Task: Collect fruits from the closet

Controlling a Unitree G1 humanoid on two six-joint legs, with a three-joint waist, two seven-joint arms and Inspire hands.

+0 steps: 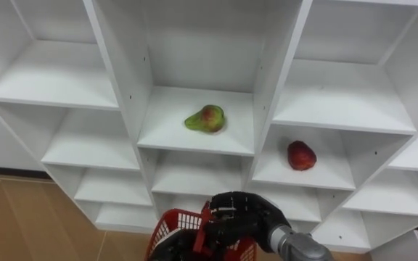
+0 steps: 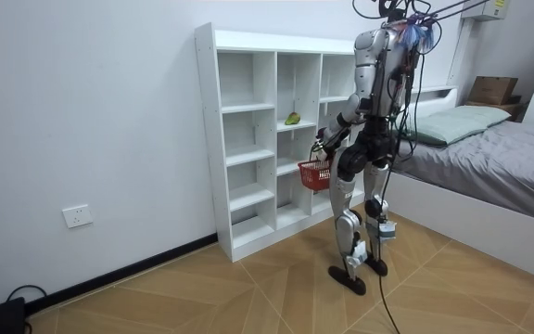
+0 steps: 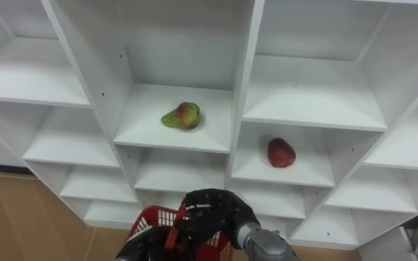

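- Two fruits are lying in the white open-fronted shelf unit (image 1: 122, 80). A green pear-shaped fruit with a red blush (image 1: 206, 119) is resting in the middle column. A dark red rounded fruit (image 1: 301, 155) is sitting one shelf lower, in the column to its right.
- Each fruit is lying alone on its board, well apart from the upright dividers, with nothing standing in front of it.
- Below them, near the views' bottom edge, a red plastic basket with latticed walls (image 1: 173, 221) is hanging in front of the lower shelves.
- The right hand (image 1: 242, 214), black on a grey forearm, is coming in from the lower right. Its fingers are curling down over the basket's handle and holding it.
- The left hand (image 1: 171, 248) is showing as a dark shape at the basket's near left corner, cut by the view's edge. How its fingers are lying I cannot tell.
- Shelf boards are looking smooth, matte and square-edged, and their fronts are standing open.
- Herringbone wooden floor (image 1: 27, 217) is running under the unit.
- The robot is standing upright close before the shelves, with a grey-covered bed (image 2: 489, 158) lying behind it on the room view's right.
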